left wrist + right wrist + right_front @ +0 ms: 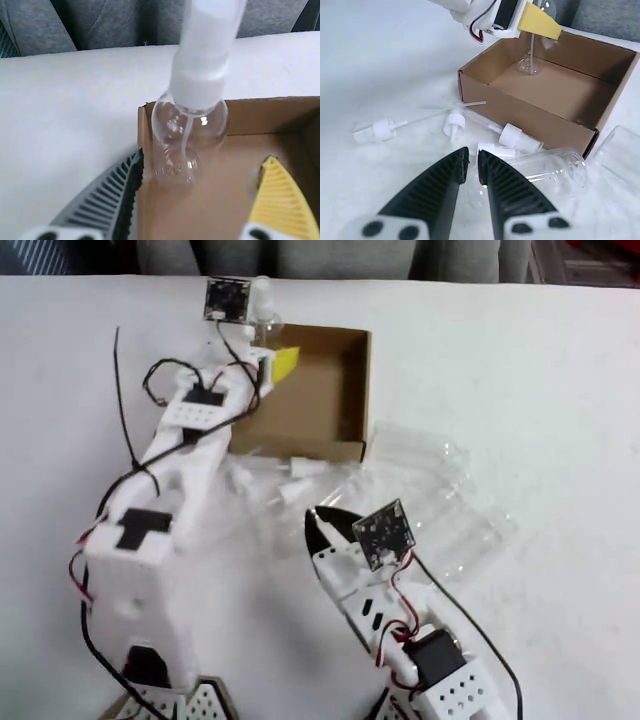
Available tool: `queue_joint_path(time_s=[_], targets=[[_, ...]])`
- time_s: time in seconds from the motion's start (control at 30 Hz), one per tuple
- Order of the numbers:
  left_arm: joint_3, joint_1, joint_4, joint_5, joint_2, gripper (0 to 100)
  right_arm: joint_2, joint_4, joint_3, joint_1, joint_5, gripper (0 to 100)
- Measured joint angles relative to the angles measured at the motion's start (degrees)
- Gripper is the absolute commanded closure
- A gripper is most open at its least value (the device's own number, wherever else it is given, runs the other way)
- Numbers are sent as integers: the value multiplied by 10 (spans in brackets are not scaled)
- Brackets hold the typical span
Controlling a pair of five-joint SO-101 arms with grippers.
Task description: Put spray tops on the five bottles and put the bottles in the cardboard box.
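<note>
I'm on the boxing step: the capped bottle (189, 125) stands upright in the far left corner of the cardboard box (280, 115), long axis vertical and spray top (202, 65) pointing up, between my left gripper's (203, 157) spread fingers. My right gripper (472, 159), nearly pressed together on nothing, hangs near the loose spray tops (517, 137). Next, I judge, the left must lift clear without tipping the bottle.

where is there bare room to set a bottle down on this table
Bare white table right of the brown cardboard box, and the box floor beside the clear spray-topped bottle inside it. Crowded in front of the box: loose white spray tops and clear plastic bottles.
</note>
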Motion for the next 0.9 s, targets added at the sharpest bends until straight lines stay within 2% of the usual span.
queue_joint_path(time_s=[0.23, 0.43, 0.9], targets=[[146, 18, 0, -1, -148, 657, 0, 0, 0, 1, 0, 983], [306, 40, 0, -31, -302, 657, 0, 14, 0, 1, 0, 983], [691, 15, 0, -34, -760, 657, 0, 35, 0, 8, 34, 983]])
